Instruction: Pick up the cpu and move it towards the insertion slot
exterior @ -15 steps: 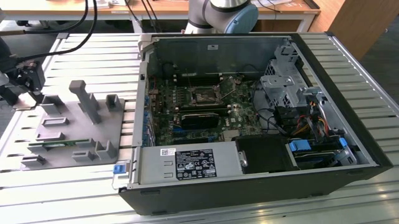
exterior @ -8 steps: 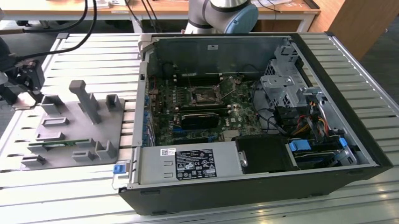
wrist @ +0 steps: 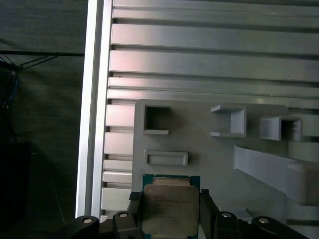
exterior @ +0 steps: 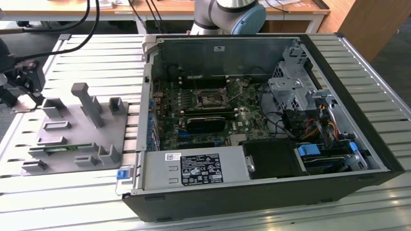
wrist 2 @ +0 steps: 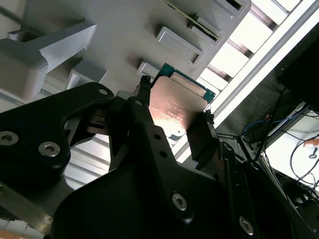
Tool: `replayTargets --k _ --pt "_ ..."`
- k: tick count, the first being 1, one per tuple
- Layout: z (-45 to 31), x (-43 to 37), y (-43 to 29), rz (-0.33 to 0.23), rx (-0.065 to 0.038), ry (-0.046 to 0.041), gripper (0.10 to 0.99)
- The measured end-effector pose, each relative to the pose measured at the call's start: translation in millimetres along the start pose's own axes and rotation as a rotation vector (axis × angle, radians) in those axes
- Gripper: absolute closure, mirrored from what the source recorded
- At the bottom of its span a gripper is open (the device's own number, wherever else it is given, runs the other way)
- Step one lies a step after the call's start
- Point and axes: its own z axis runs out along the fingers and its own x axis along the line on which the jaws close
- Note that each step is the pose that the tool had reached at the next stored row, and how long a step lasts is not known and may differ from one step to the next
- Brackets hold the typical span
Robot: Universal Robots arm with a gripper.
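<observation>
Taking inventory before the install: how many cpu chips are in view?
1. The cpu sits clamped in the hand, over the grey fixture, in both wrist views. More could be hidden inside the computer case.

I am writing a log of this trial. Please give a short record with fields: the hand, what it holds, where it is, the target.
hand: shut
held item: flat square silver-topped cpu, gripped by two opposite edges
location: over the grey plastic fixture
target: square silver-framed insertion slot inside the open black computer case, apart from the cpu
</observation>
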Motion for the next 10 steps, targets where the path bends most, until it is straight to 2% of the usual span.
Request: replayTargets --k 10 --pt "-1.7 0.0 0.1 0.000 0.000 0.0001 0.541"
